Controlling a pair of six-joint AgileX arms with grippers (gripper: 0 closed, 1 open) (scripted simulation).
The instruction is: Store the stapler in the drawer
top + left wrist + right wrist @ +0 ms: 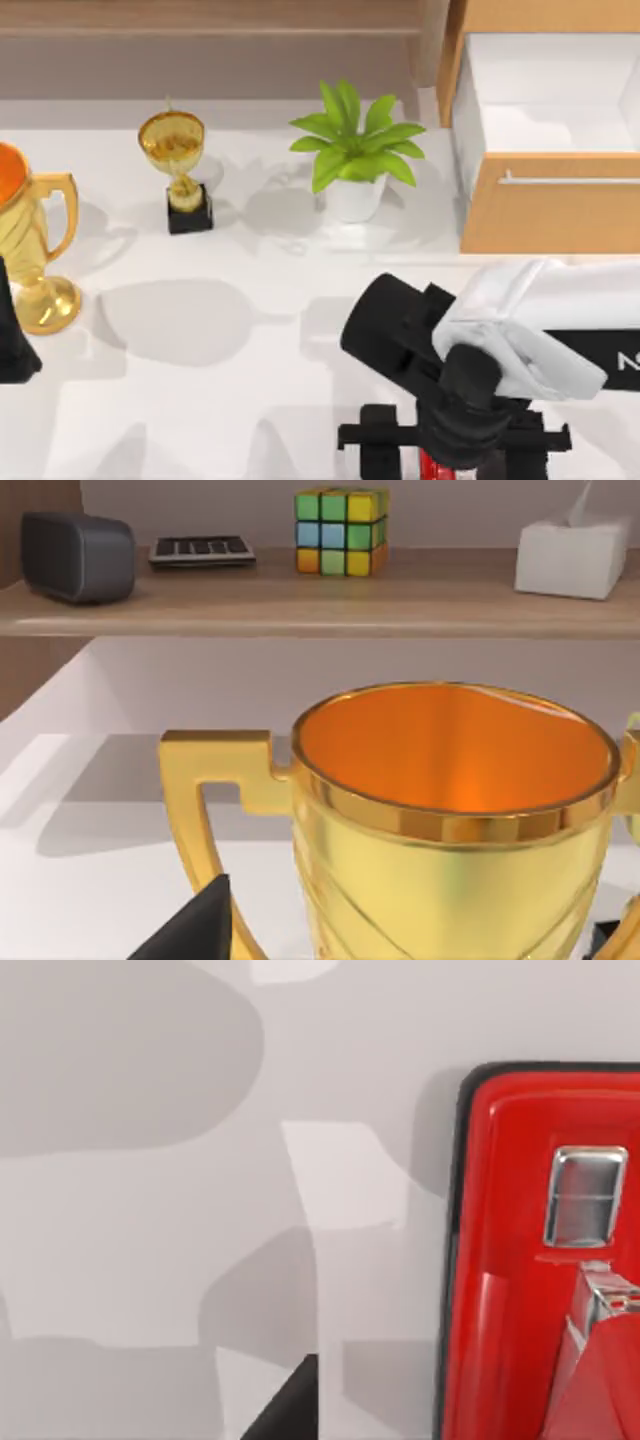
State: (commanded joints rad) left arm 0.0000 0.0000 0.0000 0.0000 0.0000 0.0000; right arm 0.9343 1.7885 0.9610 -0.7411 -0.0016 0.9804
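Seen from above, the right gripper (452,462) of an AgileX arm hangs low over the near edge of the white table (250,400), right of centre, directly above the stapler (432,466), of which a sliver of red shows between the black fingers. Whether those fingers are spread or closed cannot be told here. The drawer (550,205) stands pulled open at the far right, its white interior exposed behind a tan front panel crossed by a thin silver handle (570,181). A potted plant (355,155) sits just beside the drawer's left; a small trophy (178,165) stands farther left and a large gold trophy (35,245) at the left edge, where the left arm is parked.

The left wrist view looks straight into the large gold trophy (450,810), with a shelf (300,605) behind it carrying a puzzle cube (341,530), a tissue box (575,555), a calculator (200,550) and a dark speaker (75,555).

The right wrist view shows the stapler (520,1260) close below: glossy red, black-edged, with a bright metal plate, lying flat on the table.

The step in hand appears to be the grasp; it should go best with the fingers centred across the narrow body, closing squarely so the slick casing does not twist out.
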